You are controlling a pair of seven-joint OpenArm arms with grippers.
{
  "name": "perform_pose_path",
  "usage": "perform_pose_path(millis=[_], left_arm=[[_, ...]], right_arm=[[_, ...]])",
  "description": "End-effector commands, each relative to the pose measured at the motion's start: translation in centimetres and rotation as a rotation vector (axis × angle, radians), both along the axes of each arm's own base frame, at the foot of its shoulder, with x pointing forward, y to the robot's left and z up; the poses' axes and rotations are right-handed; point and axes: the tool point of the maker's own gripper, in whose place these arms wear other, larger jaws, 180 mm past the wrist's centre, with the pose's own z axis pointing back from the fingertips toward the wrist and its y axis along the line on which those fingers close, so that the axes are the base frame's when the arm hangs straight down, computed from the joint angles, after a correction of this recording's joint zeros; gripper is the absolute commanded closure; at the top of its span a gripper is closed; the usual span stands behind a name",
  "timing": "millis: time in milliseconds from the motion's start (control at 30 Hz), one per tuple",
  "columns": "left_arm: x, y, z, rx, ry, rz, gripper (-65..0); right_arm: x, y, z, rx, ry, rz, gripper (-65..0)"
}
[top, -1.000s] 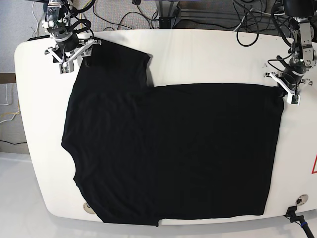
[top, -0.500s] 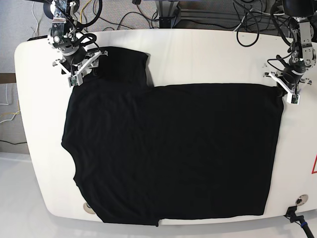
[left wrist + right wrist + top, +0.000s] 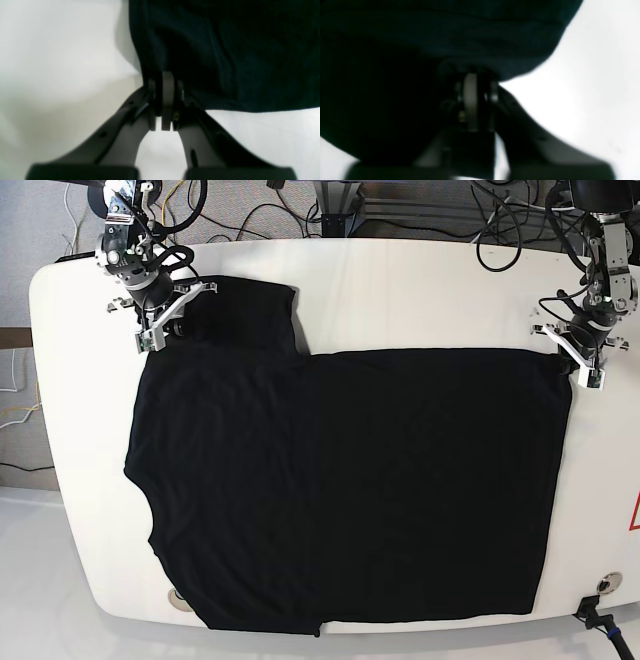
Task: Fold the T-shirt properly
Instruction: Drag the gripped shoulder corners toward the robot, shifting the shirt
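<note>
The left hand (image 3: 578,358) was clenched on the hem corner of the T-shirt (image 3: 350,480), near the far edge of the worktop (image 3: 420,290) on the base view's right side; its wrist view showed the pads pressed together with black cloth pinched between them. The right hand (image 3: 160,320) sat on the sleeve at the far corner of the worktop on that view's left side, its fingers (image 3: 470,100) drawn together on a bunched fold of the sleeve edge. The T-shirt lay flat, spread across most of the white worktop, plain black side up, one sleeve pointing toward the far edge, its lower edge reaching the near edge. Cables (image 3: 250,215) lay behind the worktop.
</note>
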Motion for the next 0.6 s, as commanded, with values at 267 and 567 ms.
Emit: perform_pose_path(millis=[267,567], left_arm=[[-1.6,1.0,1.6,0.068,0.028,-0.027,0.0],[-3.9,2.0,6.5,0.082,-0.057,-0.020,0.0]], right_arm=[[-1.1,-0.4,2.9,-0.050,-0.004,0.036,0.0],[-4.6,-4.2,5.5,-0.126,-0.012,-0.032,0.0]])
